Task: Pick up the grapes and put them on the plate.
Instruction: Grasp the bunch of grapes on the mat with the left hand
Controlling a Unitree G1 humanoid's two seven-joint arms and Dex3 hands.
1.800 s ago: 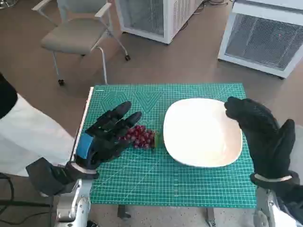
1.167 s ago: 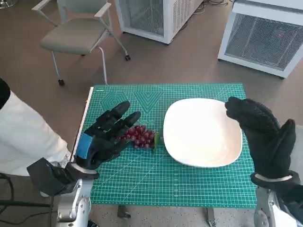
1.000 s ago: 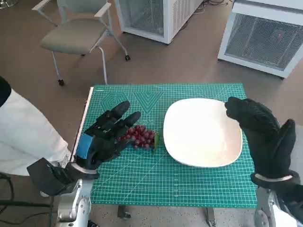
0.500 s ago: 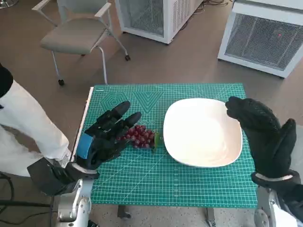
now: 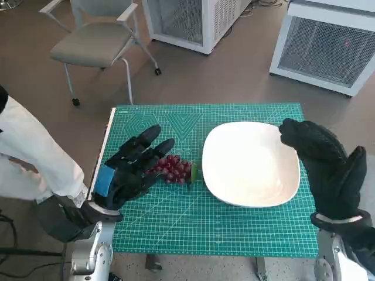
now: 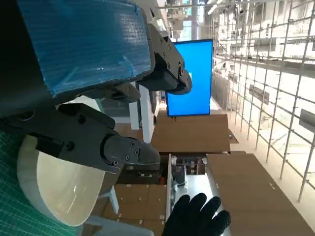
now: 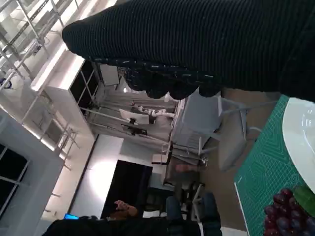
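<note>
The bunch of dark red grapes point(image 5: 173, 169) lies on the green cutting mat point(image 5: 176, 228) at nine o'clock of the white oval plate point(image 5: 252, 164) — the blue-taped black left hand point(image 5: 130, 168) hovers spread beside it, gripping nothing; the black-gloved right hand point(image 5: 326, 167) hangs loosely open at the plate's three o'clock.

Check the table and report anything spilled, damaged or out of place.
Nothing stands out. The grapes lie in one bunch on the green mat, just beside the white plate, which sits flat with nothing on it. The left hand hovers at the bunch; the right hand is at the plate's right edge.
</note>
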